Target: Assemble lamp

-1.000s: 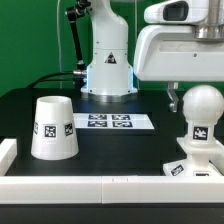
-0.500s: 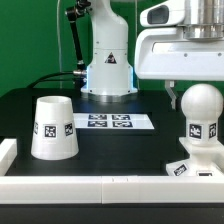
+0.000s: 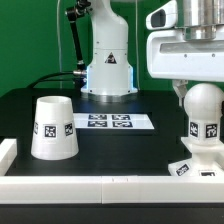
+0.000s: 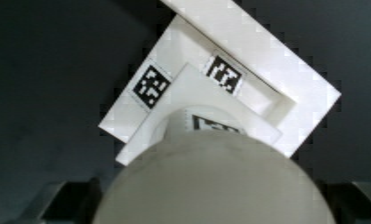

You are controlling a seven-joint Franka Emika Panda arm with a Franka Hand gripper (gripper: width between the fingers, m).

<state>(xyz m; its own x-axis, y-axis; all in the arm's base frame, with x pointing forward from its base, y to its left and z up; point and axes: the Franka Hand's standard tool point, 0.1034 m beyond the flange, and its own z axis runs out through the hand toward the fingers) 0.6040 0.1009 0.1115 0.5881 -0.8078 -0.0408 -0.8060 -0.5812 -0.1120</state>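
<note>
One arm (image 3: 190,40), tool (image 3: 197,90) vert. over bulb (image 3: 205,112), jaws straddling it.

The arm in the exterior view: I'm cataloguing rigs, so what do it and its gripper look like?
The arm is a glossy white rounded column with a small triangular sticker, black cabling near the top and a bluish ring at its foot. The gripper has a boxy white-grey body and short grey fingers.
</note>
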